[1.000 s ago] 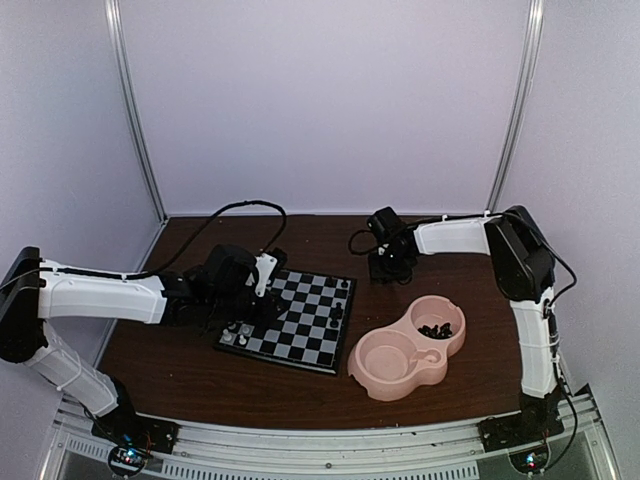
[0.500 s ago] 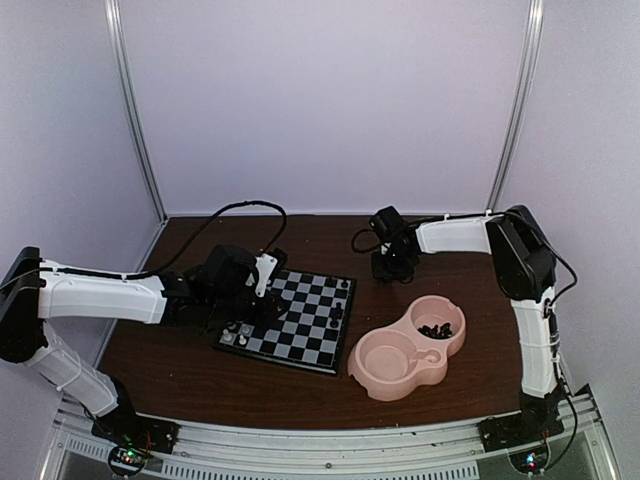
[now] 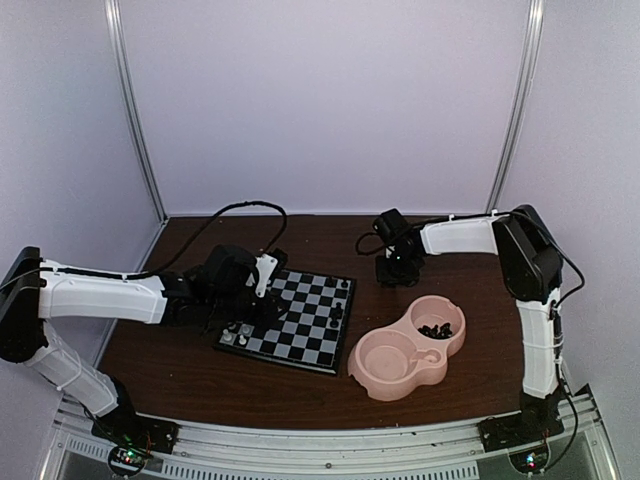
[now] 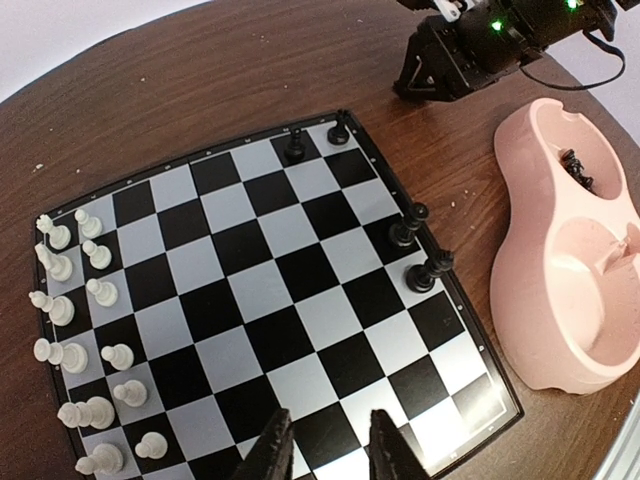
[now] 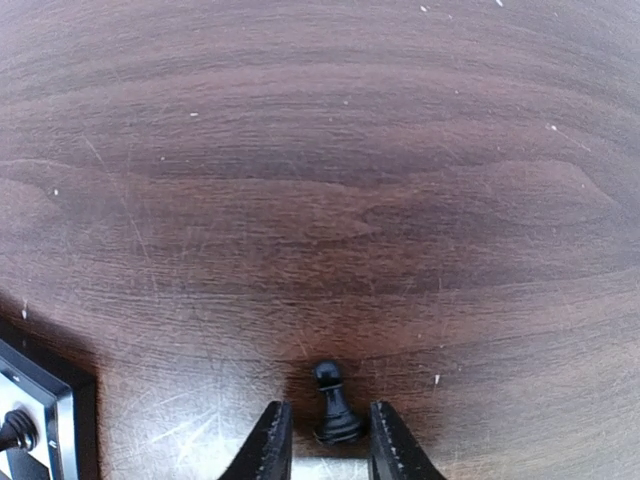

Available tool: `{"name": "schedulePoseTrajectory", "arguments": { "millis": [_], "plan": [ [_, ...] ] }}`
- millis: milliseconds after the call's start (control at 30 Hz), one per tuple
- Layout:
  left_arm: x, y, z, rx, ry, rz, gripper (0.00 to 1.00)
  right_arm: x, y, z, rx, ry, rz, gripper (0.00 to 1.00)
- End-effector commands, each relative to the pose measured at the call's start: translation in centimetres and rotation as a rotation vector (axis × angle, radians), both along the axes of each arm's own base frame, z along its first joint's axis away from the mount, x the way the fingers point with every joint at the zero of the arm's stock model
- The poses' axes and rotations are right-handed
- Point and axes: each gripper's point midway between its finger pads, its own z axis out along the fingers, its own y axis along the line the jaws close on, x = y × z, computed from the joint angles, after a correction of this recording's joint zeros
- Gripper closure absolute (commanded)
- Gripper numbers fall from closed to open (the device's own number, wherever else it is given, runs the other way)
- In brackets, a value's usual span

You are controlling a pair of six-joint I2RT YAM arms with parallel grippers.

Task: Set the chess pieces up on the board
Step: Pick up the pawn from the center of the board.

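Bare tabletop (image 5: 320,150) stretches ahead of the right fingers (image 5: 385,450), a corner of the board (image 5: 45,385) at their left; they closely flank a black pawn (image 5: 333,405) lying on its side, grip unclear. Slightly parted, the left fingers (image 4: 270,460) hover empty over the board's edge.

Soft even top light, violet cast on the walls (image 3: 320,100), dull sheen plus soft shadows on the table (image 5: 330,200), board (image 4: 300,300) edges bow in left wrist view, overhead view slightly soft.
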Motion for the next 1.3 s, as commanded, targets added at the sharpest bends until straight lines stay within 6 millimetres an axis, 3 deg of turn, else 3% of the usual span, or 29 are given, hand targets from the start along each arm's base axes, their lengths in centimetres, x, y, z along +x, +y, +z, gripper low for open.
{"name": "schedulePoseTrajectory", "arguments": {
  "millis": [0,133,300,1267],
  "plan": [
    [0.4,-0.6,0.7,-0.026,-0.007,-0.007,0.73,-0.5,-0.2,1.0,0.001,-0.002,-0.007,0.75],
    [0.4,-0.6,0.7,-0.027,-0.008,-0.006,0.73,-0.3,-0.2,1.1,-0.002,-0.005,-0.007,0.77],
    [0.4,-0.7,0.8,-0.03,-0.006,-0.009,0.73,-0.1,-0.3,1.0,-0.021,-0.009,0.001,0.66],
    [0.7,-0.2,0.6,-0.025,0.001,0.021,0.73,1.0,-0.6,-0.3,-0.062,0.008,0.017,0.79]
  ]
}}
